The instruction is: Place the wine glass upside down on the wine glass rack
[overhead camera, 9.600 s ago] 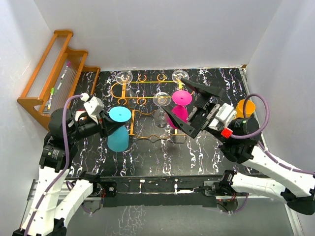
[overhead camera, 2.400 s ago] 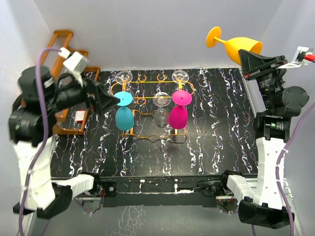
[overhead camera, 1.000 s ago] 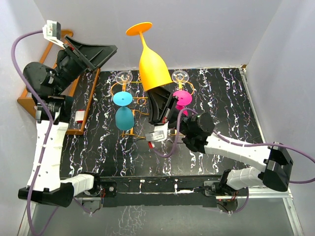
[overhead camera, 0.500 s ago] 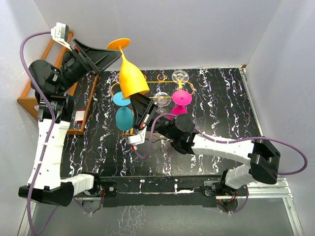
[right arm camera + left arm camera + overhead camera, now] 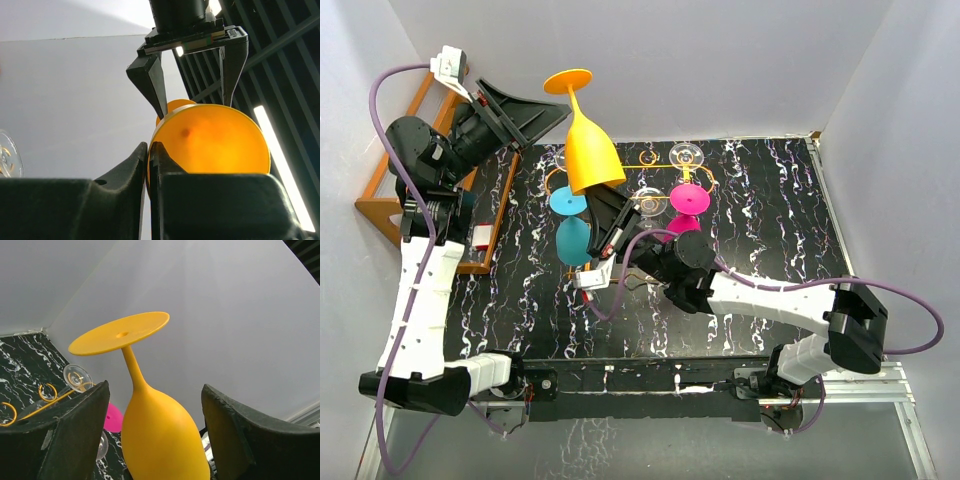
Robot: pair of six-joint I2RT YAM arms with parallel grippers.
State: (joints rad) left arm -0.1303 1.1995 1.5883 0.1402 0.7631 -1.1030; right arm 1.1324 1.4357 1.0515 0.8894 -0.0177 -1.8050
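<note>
An orange wine glass (image 5: 590, 152) hangs upside down, foot up, high above the table's left half. My right gripper (image 5: 608, 202) is shut on its rim from below; in the right wrist view the gripper (image 5: 150, 148) pinches the rim of the glass (image 5: 215, 142). My left gripper (image 5: 556, 108) is open beside the stem. In its own view the gripper (image 5: 154, 389) straddles the glass (image 5: 160, 435), with a gap on each side. The gold wire wine glass rack (image 5: 653, 159) stands behind and below.
On the rack hang a cyan glass (image 5: 570, 238), a pink glass (image 5: 687, 198) and clear glasses (image 5: 685, 153). A brown wooden rack (image 5: 378, 210) leans at the far left, behind my left arm. White walls close in the back and sides.
My right arm has carried the orange glass left, from the table's far right to between my left gripper's fingers. The left jaws have opened and are now around it.
</note>
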